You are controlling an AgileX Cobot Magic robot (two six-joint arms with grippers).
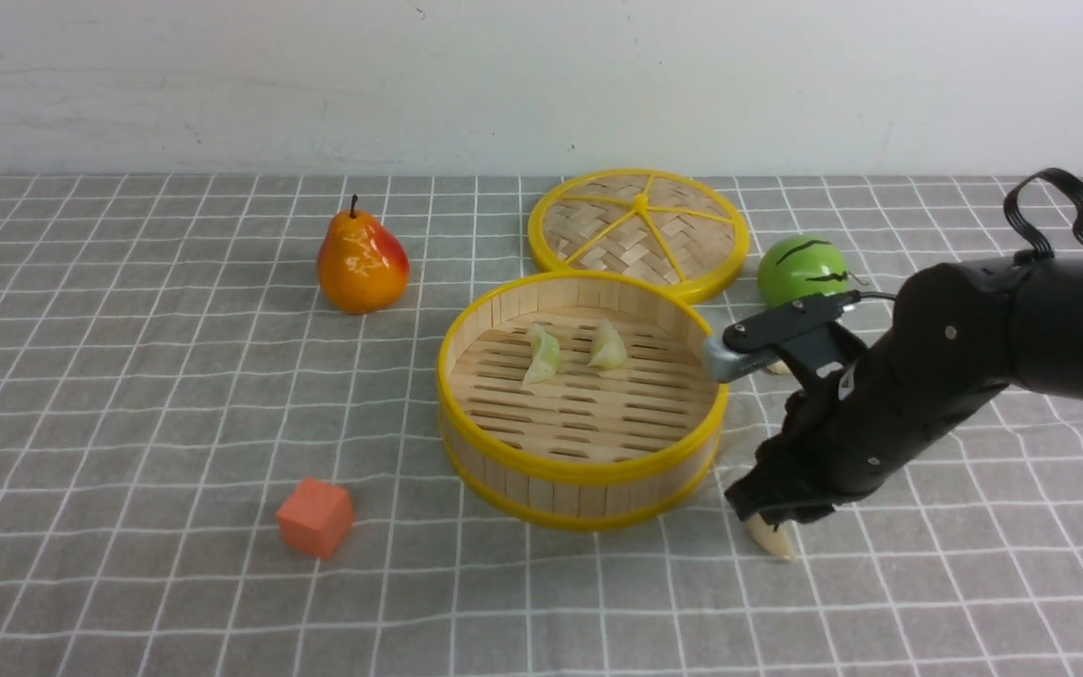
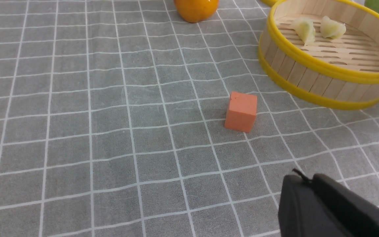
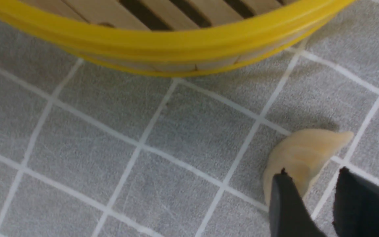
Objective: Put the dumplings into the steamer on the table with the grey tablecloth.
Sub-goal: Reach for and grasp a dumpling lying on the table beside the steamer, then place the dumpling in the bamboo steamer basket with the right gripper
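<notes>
The steamer [image 1: 466, 371] stands mid-table on the grey tablecloth [image 1: 147, 423], with two pale green dumplings [image 1: 541, 355] [image 1: 607, 348] on its slatted floor. A third, cream dumpling [image 1: 775, 541] [image 3: 308, 149] lies on the cloth just right of the steamer's front. My right gripper [image 1: 760, 515] [image 3: 313, 171] is down at it, open, one finger overlapping the dumpling's edge and the other beside it on bare cloth. My left gripper [image 2: 303, 177] shows only in the left wrist view, shut and empty, above the cloth near an orange cube [image 2: 241, 112].
The woven lid [image 1: 640, 230] lies flat behind the steamer. A green ball [image 1: 803, 268] sits to its right and a pear [image 1: 361, 263] to its left. The orange cube [image 1: 316, 517] is front left. A cream bit [image 1: 779, 369] peeks from behind the right wrist.
</notes>
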